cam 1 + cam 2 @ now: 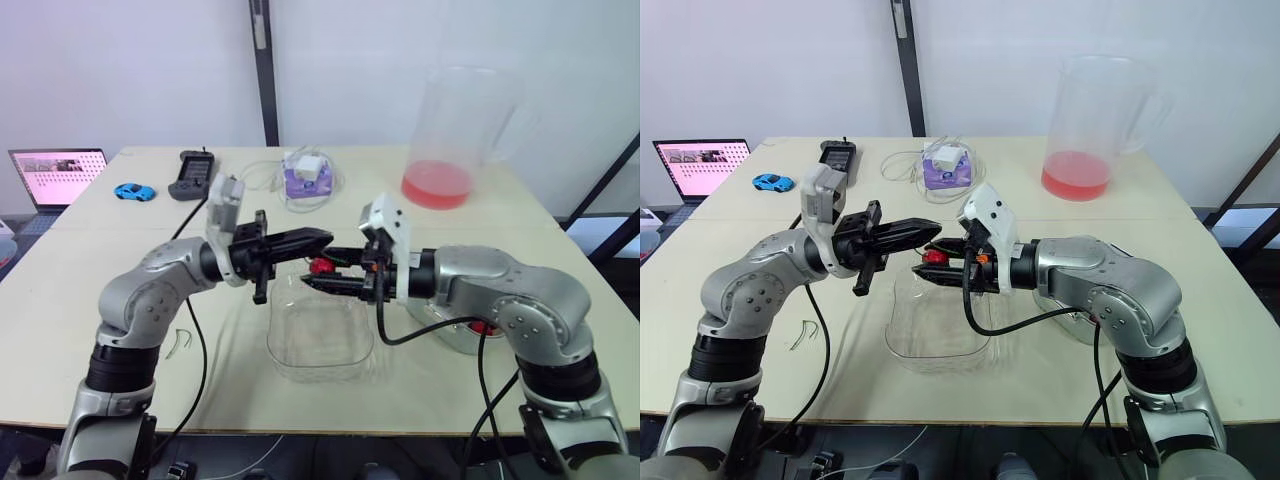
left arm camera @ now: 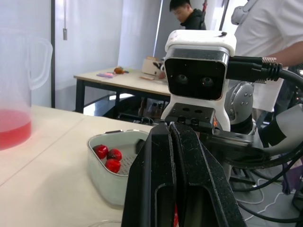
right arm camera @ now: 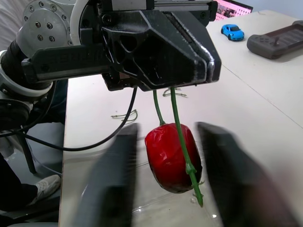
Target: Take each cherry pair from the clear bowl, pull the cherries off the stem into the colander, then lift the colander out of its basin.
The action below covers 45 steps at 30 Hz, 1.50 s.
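Left gripper (image 1: 322, 239) is pressed together on the green stem (image 3: 177, 118), with one red cherry (image 3: 169, 156) hanging from it above the clear bowl (image 1: 290, 355). Right gripper (image 1: 322, 272) is spread, a finger on either side of the cherry, not closed. To do it well: clamp the fruit body, not the stem. Hold the left gripper still and pull straight along the stem here above the bowl, then carry the cherry in the right gripper to the colander (image 2: 129, 163) at near right.

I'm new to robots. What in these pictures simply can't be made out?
- Pale colander: head views, mostly hidden behind the right arm; its contents can't be counted there.
- Right gripper: right wrist view, fingers blurred beside the red cherry.
- Open laptop: left eye view, screen too small to read.
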{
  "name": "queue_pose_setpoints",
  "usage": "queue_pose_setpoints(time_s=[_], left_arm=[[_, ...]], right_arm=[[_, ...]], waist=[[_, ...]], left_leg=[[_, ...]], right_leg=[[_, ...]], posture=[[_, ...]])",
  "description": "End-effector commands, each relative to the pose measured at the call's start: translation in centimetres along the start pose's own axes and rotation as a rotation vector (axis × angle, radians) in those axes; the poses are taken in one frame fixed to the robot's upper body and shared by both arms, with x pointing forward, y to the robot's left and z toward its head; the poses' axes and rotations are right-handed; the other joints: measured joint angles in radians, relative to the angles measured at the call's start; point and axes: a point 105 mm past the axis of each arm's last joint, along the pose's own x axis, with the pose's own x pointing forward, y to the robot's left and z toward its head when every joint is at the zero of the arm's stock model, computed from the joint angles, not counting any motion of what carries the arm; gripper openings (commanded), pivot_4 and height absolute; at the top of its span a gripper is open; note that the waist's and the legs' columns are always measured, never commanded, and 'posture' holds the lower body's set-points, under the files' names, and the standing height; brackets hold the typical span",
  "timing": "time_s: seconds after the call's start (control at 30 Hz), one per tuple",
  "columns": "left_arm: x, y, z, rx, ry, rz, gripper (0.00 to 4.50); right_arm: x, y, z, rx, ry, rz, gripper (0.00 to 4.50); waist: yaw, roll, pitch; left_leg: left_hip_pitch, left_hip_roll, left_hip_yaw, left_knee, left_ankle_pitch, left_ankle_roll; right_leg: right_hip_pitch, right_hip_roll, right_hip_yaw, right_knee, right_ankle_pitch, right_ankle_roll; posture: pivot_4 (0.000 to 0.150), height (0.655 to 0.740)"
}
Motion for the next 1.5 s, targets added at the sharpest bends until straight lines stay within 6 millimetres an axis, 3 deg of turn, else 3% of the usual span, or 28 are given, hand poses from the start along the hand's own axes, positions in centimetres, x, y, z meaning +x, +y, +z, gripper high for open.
queue_pose_setpoints(time_s=[0.03, 0.37, 0.47, 0.77, 1.13, 1.33, 1.4, 1.5], left_arm=[[0.1, -0.2, 1.2, 0.061, -0.013, -0.017, 0.0], [0.1, -0.3, 1.1, 0.065, -0.009, -0.021, 0.0], [0.2, -0.4, 1.2, 0.067, -0.011, -0.024, 0.0], [0.4, -0.2, 1.3, 0.066, -0.02, -0.022, 0.0], [0.0, 0.2, 1.7, 0.088, -0.021, 0.004, 0.0], [-0.3, 0.0, 2.0, 0.099, -0.033, 0.009, 0.0], [-0.7, -0.1, 1.9, 0.1, -0.032, 0.019, 0.0], [-1.4, -0.1, 1.5, 0.097, -0.023, 0.045, 0.0]], right_arm=[[-0.2, 0.1, 1.1, -0.043, -0.023, -0.005, 1.42], [-0.1, 0.4, 1.3, -0.027, -0.028, 0.009, 1.42], [-0.2, 0.3, 1.2, -0.028, -0.021, 0.001, 0.66], [-0.6, 0.0, 0.9, -0.013, -0.013, -0.018, 0.66], [-2.8, -1.3, -2.9, 0.155, 0.012, -0.078, 0.66], [-4.9, -1.1, -2.1, 0.141, 0.032, -0.064, 0.66], [-7.0, -2.3, -1.3, 0.085, 0.087, -0.12, 0.66], [-13.1, -6.5, -1.9, -0.062, 0.347, -0.347, 0.66]], waist=[[0.0, 0.0, 0.0], [0.0, 0.0, 0.0], [0.0, 0.0, 0.0], [0.0, 0.0, 0.0], [0.001, 0.0, 0.0], [0.0, 0.0, 0.0], [0.001, 0.001, 0.001], [0.009, 0.002, 0.001]], left_leg=[[0.0, 0.0, 0.0, 0.0, 0.0, 0.0], [0.0, 0.0, 0.0, 0.0, 0.0, 0.0], [0.0, 0.0, 0.0, 0.0, 0.0, 0.0], [0.0, 0.0, 0.0, 0.0, 0.0, 0.0], [0.0, 0.0, 0.0, 0.0, 0.0, 0.0], [0.0, 0.0, 0.0, 0.0, 0.0, 0.0], [0.0, 0.0, 0.0, 0.0, 0.0, 0.0], [0.0, -0.001, 0.001, -0.001, 0.0, 0.0]], right_leg=[[0.0, 0.0, 0.0, 0.0, 0.0, 0.0], [0.0, 0.0, 0.0, 0.0, 0.0, 0.0], [0.0, 0.0, 0.0, 0.0, 0.0, 0.0], [0.0, 0.0, 0.0, 0.0, 0.0, 0.0], [0.0, 0.0, 0.0, 0.0, 0.0, 0.0], [0.0, 0.0, 0.0, 0.0, 0.0, 0.0], [0.0, 0.0, 0.0, 0.0, 0.0, 0.0], [0.0, -0.001, 0.0, -0.002, 0.0, 0.0]], posture=[[0.15, 0.7332], [0.15, 0.7332], [0.15, 0.7332], [0.15, 0.7332], [0.15, 0.7332], [0.15, 0.7332], [0.15, 0.7332], [0.15, 0.7332]])
